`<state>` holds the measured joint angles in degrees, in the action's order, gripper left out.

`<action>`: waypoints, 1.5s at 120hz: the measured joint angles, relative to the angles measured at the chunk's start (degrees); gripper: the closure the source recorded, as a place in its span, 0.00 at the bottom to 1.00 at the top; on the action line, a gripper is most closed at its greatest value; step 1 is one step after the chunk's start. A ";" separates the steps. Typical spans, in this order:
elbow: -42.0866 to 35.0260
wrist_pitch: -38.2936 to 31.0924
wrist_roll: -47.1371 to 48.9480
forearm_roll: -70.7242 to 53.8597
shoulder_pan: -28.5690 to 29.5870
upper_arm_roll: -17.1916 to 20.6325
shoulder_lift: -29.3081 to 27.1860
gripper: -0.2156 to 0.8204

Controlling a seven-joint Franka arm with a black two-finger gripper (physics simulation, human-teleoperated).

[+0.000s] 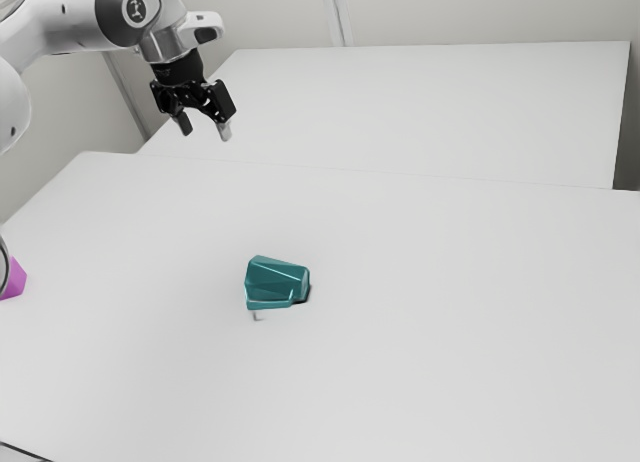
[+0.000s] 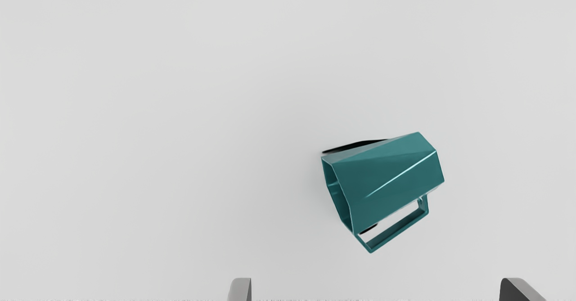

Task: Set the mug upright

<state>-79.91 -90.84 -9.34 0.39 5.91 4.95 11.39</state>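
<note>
High over the table's far side, at the exterior view's upper left, my gripper [image 1: 205,127] hangs well away from the mug. A teal faceted mug [image 1: 277,283] lies on its side near the middle of the table. In the wrist view the same mug [image 2: 387,179] shows its open mouth and its angular handle, which sticks out sideways toward the fingertip side. The gripper [image 2: 375,289] is open, its two fingertips wide apart with nothing between them.
A magenta block [image 1: 13,280] sits at the exterior view's left edge, partly behind part of the arm. The white table [image 1: 430,312] spreads around the mug, and a white panel [image 1: 420,112] stands beyond it.
</note>
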 joint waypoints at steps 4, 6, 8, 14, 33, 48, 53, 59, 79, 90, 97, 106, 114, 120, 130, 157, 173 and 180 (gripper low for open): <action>0.00 0.06 0.01 0.00 -0.01 0.01 0.00 0.21; -0.01 0.08 0.02 0.01 -0.01 0.01 -0.01 0.21; -0.01 0.11 0.02 0.02 -0.02 0.00 -0.01 0.21; -0.01 0.17 0.03 0.00 -0.01 -0.02 -0.01 0.21; -0.16 0.30 0.06 0.03 -0.01 -0.01 -0.02 0.21; -3.09 0.29 0.00 3.33 -0.39 -1.15 -1.67 0.21; -5.99 0.25 -0.22 6.51 -0.48 -3.12 -3.17 0.21; -9.61 0.23 -0.88 10.92 -0.32 -6.05 -5.01 0.21; -20.48 -0.08 -4.66 24.97 0.72 -12.52 -8.92 0.21; -27.16 -2.26 -7.81 31.88 2.36 -14.01 -9.28 0.21; -31.84 -4.90 -10.03 36.32 3.40 -14.25 -8.72 0.21; -34.30 -7.66 -13.02 41.29 3.17 -14.35 -5.86 0.21; -36.49 -9.60 -15.53 44.58 1.13 -14.35 -4.15 0.21; -38.07 -10.71 -17.24 46.31 0.29 -14.35 -3.57 0.21; -38.82 -12.41 -20.31 48.76 0.25 -14.35 -1.69 0.21; -37.44 -17.53 -28.87 55.61 1.16 -14.36 4.62 0.21; -37.85 -18.30 -32.78 57.31 1.30 -14.21 5.57 0.21; -38.03 -17.83 -34.23 57.75 1.30 -14.13 5.63 0.21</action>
<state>-117.94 -108.67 -43.57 58.14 7.20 -9.18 17.01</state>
